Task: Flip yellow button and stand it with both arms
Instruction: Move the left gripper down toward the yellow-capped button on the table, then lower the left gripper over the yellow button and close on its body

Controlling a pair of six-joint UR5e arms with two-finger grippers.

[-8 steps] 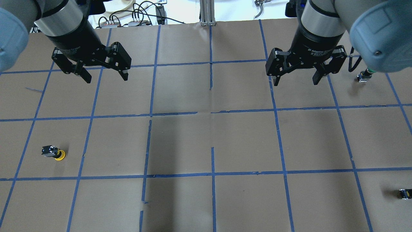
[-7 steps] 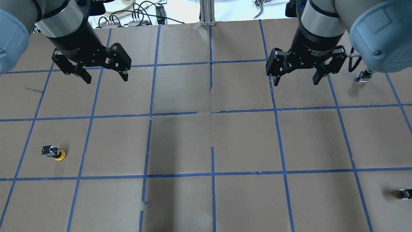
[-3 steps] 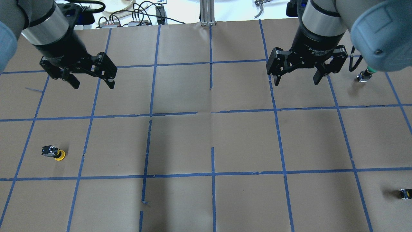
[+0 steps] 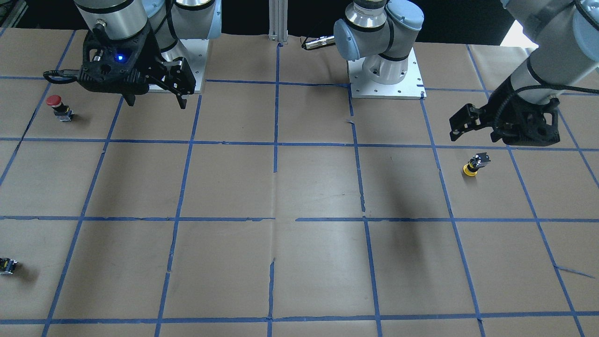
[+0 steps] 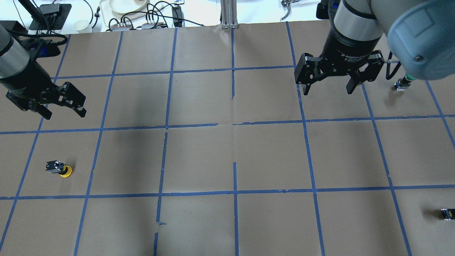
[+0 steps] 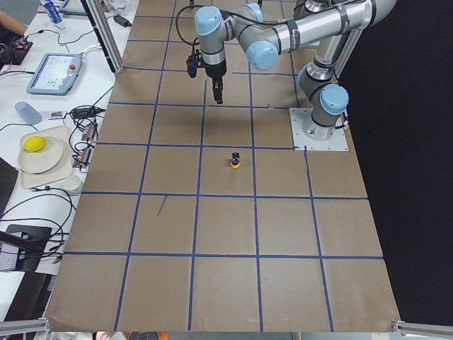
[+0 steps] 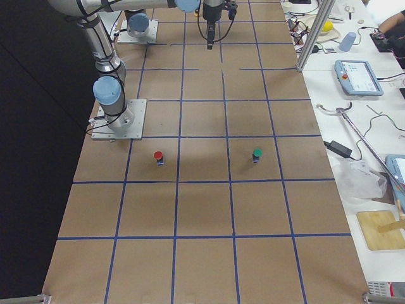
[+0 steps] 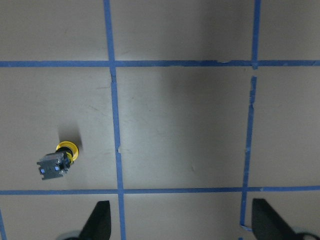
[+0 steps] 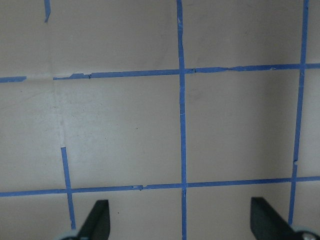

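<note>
The yellow button (image 5: 59, 168) stands upside down on its cap on the brown paper at the left. It also shows in the front view (image 4: 473, 165), the exterior left view (image 6: 233, 160) and the left wrist view (image 8: 57, 160). My left gripper (image 5: 64, 114) is open and empty, held above the table, beyond the button in the overhead view; the wrist view shows the button left of its fingertips (image 8: 97, 222). My right gripper (image 5: 327, 91) is open and empty, hovering far off on the right side (image 4: 156, 103).
A red-capped button (image 4: 56, 105) stands on my right side, and a green-capped one (image 5: 403, 83) sits partly behind my right arm. The red-capped button's black base shows at the right edge. Blue tape lines grid the paper.
My left gripper has swung to the left and lower in the overhead view, closer to the yellow button, still open. The right gripper and the button have not moved.
</note>
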